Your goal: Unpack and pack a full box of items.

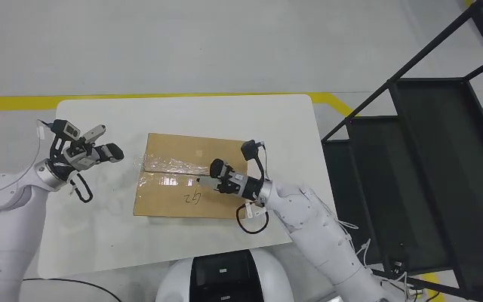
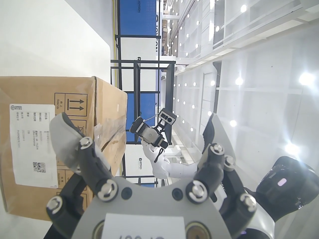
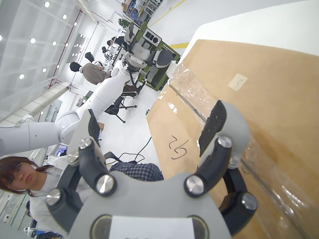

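Just under our right gripper point(image 1: 210, 175), fingers point(image 3: 214, 123) spread over the taped seam point(image 1: 167, 171), lies the closed cardboard box point(image 1: 177, 147), while our left gripper point(image 1: 106, 142), likewise spread, hangs beside its end.

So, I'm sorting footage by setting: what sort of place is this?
Likely a robotics test hall or warehouse: taped cardboard box on a white table, yellow floor line, black metal racking.

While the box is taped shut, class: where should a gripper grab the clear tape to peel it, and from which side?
The crumpled tape end at the box edge facing the left gripper: it lifts off the cardboard there but lies flat along the seam. Probably come in sideways from that end.
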Controlling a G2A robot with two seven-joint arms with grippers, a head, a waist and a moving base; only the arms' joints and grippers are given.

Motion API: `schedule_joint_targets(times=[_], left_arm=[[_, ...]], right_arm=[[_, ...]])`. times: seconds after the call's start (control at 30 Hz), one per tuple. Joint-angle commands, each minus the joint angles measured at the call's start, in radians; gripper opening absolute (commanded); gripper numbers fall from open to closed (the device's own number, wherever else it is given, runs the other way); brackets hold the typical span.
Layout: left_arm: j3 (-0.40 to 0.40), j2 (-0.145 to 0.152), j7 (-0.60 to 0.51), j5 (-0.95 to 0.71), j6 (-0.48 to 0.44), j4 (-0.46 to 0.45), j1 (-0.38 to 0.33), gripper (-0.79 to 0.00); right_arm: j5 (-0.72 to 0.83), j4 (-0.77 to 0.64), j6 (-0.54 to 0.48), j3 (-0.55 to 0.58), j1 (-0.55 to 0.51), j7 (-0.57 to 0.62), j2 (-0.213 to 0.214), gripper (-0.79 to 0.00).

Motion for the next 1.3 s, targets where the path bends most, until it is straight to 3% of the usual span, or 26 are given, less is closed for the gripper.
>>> schedule_joint_targets(times=[0.0,0.33,0.5,0.67,0.9,1.27], left_arm=[[0.001,-0.001,-0.003,-0.002,-0.002,0.003,-0.002,0.000],[-0.014,0.000,-0.008,0.001,-0.004,0.013,0.006,0.000],[-0.010,-0.002,-0.007,0.002,0.001,0.007,0.008,0.000],[-0.009,-0.004,-0.006,0.005,0.004,0.005,0.004,0.000],[0.001,-0.008,0.003,0.011,0.011,0.008,-0.005,0.000],[0.023,-0.014,-0.001,0.032,0.028,0.004,-0.031,0.000]], right_arm=[[-0.003,0.020,0.015,0.002,0.009,-0.005,0.001,0.000],[0.025,0.062,0.021,0.000,0.006,-0.032,0.006,0.000],[0.151,0.034,-0.099,0.020,-0.024,-0.006,0.014,0.000],[0.199,-0.058,-0.224,0.117,-0.101,-0.020,0.037,0.000],[0.212,-0.136,-0.336,0.281,-0.251,-0.140,0.062,0.000],[0.260,-0.113,-0.387,0.314,-0.280,-0.166,0.070,0.000]])
